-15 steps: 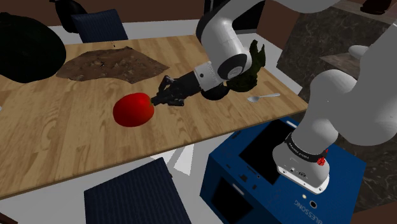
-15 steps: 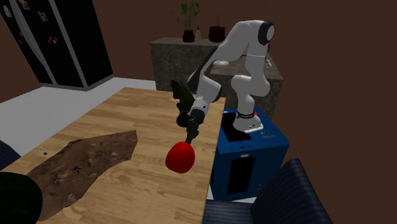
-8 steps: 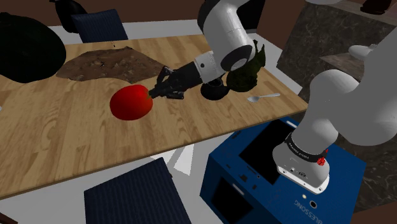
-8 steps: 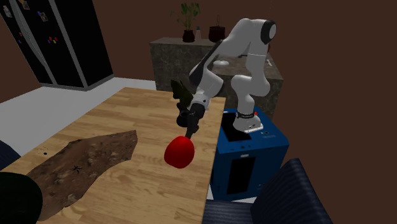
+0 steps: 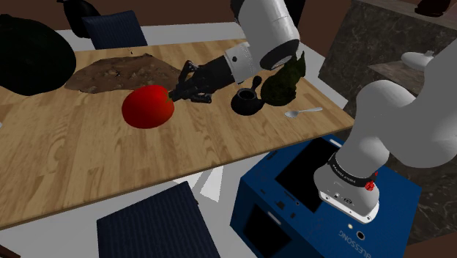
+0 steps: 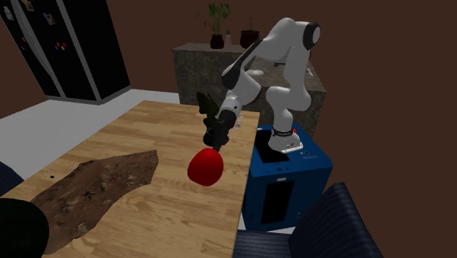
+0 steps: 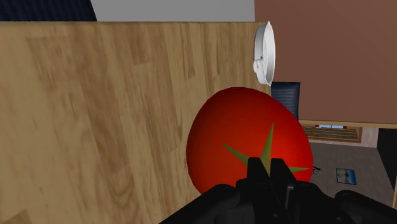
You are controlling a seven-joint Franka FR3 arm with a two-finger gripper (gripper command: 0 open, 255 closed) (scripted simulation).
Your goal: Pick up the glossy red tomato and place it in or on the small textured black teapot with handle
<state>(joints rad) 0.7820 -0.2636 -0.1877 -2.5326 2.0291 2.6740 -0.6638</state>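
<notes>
Claw (image 5: pixel 174 94): clenched on the red tomato (image 5: pixel 148 107). In the wrist view the two black fingers (image 7: pixel 257 170) stand close together, pinching the fruit at its green star-shaped calyx. The claw reaches out nearly level from the white arm and meets the tomato from the side.

Tomato: glossy, red and intact. It hangs at the fingertips and looks raised clear of the wooden surface (image 5: pixel 73 150). In the second exterior view the tomato (image 6: pixel 205 167) sits just below the claw (image 6: pixel 217 149), over the surface's near edge by the blue stand (image 6: pixel 282 176).

Teapot (image 5: pixel 247 100): small, black, with handle, upright on the surface. In the shoulder view it stands to the right of the tomato, apart from it and under the arm's forearm. Nothing lies in or on it.

Other items: a dark green leafy object (image 5: pixel 284 82) stands just beside the teapot. A pale spoon (image 5: pixel 302 112) lies near the surface's edge. A brown, rough-edged patch (image 5: pixel 124 75) lies on the surface beyond the tomato.
</notes>
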